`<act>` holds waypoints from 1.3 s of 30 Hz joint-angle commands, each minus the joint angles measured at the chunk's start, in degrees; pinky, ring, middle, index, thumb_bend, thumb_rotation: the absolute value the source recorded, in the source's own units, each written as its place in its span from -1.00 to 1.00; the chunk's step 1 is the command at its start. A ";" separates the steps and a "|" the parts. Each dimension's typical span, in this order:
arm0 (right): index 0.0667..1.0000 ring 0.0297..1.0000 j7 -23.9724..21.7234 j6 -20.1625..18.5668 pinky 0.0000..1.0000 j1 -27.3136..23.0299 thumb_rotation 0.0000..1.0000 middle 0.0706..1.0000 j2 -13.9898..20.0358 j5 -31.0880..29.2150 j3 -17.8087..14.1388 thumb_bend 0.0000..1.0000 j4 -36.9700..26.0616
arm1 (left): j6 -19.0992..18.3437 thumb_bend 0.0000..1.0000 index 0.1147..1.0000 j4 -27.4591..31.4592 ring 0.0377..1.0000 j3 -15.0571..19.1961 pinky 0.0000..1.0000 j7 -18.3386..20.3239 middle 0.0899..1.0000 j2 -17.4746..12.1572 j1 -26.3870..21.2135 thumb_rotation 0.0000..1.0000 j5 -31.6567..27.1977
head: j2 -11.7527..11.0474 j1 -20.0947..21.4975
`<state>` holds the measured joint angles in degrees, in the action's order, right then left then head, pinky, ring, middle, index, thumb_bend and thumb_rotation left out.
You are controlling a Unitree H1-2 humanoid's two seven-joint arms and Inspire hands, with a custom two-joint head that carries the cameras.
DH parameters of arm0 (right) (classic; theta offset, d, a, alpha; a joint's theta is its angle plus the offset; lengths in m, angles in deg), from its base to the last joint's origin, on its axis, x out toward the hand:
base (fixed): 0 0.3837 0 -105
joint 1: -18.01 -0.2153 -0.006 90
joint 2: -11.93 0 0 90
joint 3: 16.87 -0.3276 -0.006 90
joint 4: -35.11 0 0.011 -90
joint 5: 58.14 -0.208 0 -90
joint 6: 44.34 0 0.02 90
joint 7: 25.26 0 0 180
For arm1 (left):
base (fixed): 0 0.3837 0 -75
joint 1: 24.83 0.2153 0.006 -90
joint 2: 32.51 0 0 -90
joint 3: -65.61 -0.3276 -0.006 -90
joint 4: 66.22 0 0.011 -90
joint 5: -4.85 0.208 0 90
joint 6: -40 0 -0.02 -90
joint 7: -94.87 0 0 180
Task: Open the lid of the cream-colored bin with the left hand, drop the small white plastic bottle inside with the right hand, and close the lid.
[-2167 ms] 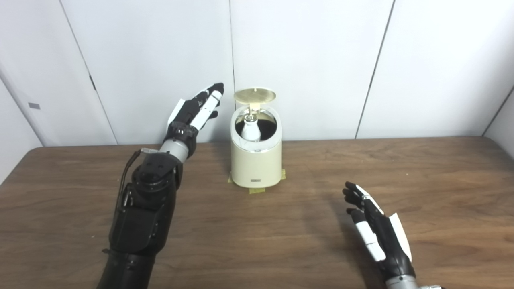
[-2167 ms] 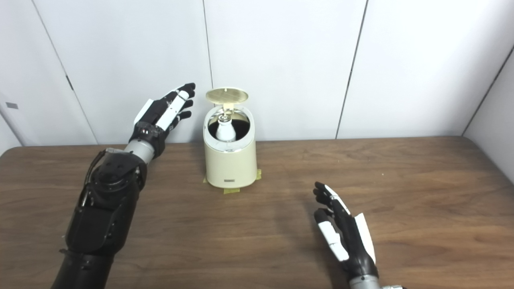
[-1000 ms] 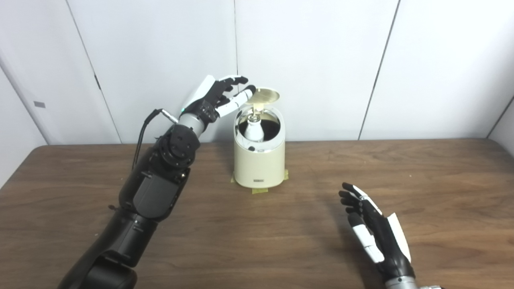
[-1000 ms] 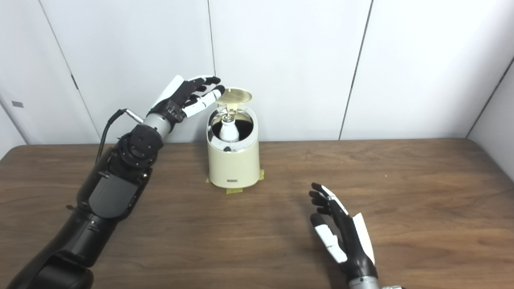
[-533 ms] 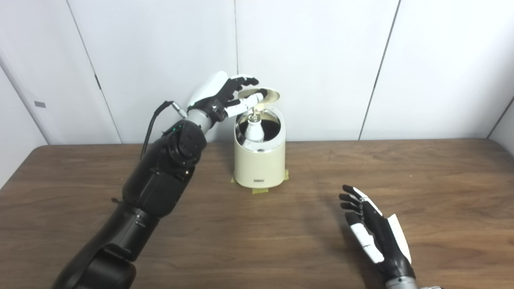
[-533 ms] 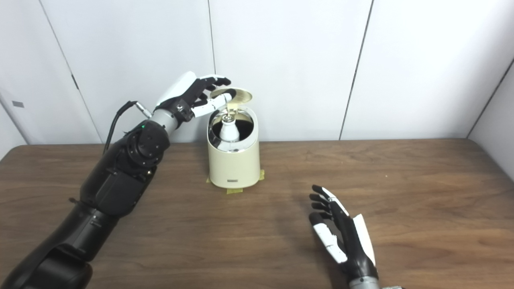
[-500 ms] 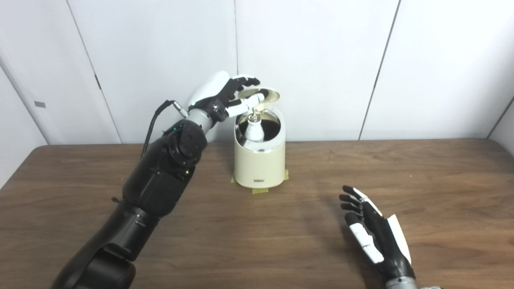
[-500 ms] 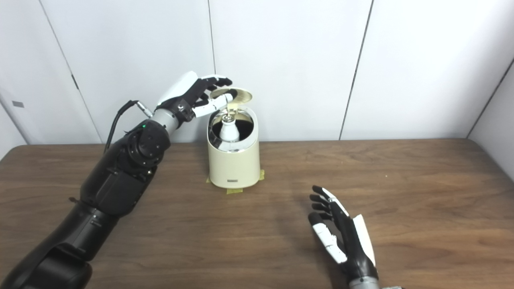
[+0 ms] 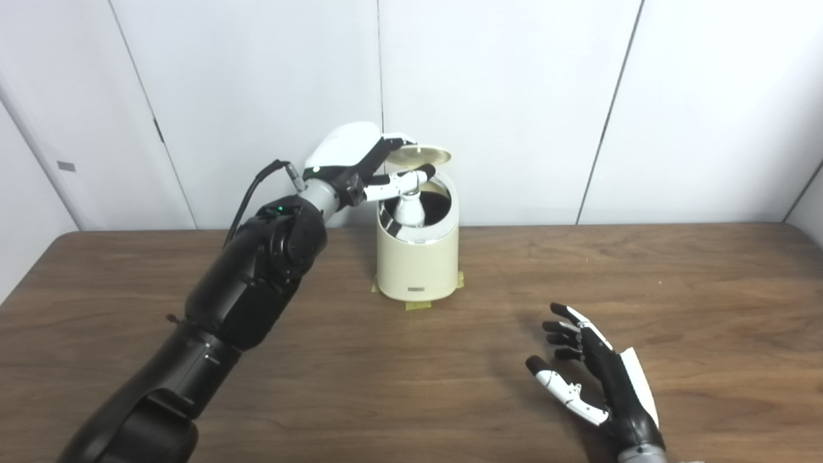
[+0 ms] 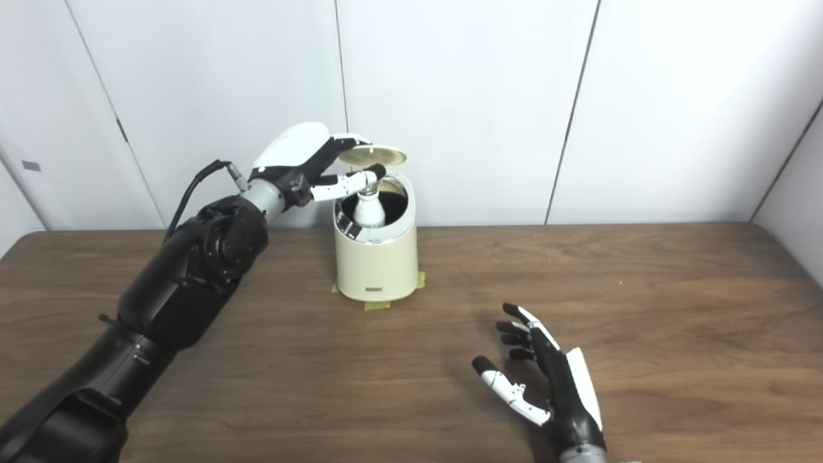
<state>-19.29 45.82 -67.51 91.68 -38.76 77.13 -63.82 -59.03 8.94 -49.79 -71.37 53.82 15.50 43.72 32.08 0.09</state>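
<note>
left hand point(image 9: 360, 164) moved onto lid point(image 9: 421, 154) | lid tipped lower | right hand point(image 10: 553, 386) thumb spread out

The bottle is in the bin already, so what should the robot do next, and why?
Probably push the lid down with the left hand. The bottle stands inside the bin, the lid is up, that hand is at its edge, and the right hand rests open, apart.

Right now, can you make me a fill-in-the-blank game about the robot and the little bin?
The small white plastic bottle stands inside the cream-colored ____.
The bin's lid is ____.
The ____ hand reaches the lid.
The right hand rests open on the ____.

Missing words: bin; open; left; table
</note>
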 commanded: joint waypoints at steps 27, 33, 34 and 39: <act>0.72 0.50 1.11 -2.65 0.37 -0.09 0.13 0.47 -2.67 0.38 -1.13 -0.07 -1.24 | 7.87 0.13 0.46 3.58 0.61 -2.20 0.66 -1.07 0.51 -2.15 0.19 0.76 16.77 | 2.44 0.05; 0.69 0.46 1.67 -4.57 0.32 -0.63 0.03 0.48 -3.45 -0.29 -2.08 -0.09 -1.32 | 8.14 0.16 0.48 4.58 0.63 -2.64 0.64 0.78 0.52 -1.68 1.11 0.75 17.03 | 2.52 0.05; 0.69 0.47 1.70 -4.74 0.33 -0.72 0.06 0.48 -3.49 -0.30 -2.17 -0.09 -1.39 | 8.19 0.16 0.48 4.71 0.63 -2.69 0.64 1.11 0.52 -1.65 1.22 0.75 16.89 | 2.82 0.18; 0.68 0.47 2.03 -6.44 0.33 -1.01 0.10 0.46 -3.97 0.78 -2.44 -0.10 -2.13 | 9.64 0.17 0.48 4.12 0.61 -3.53 0.61 0.48 0.51 -1.87 1.62 0.77 17.64 | 3.24 0.26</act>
<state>-17.58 40.72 -67.81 87.98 -38.65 75.09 -64.92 -50.66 12.50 -53.06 -70.78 52.27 18.81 60.85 35.24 0.26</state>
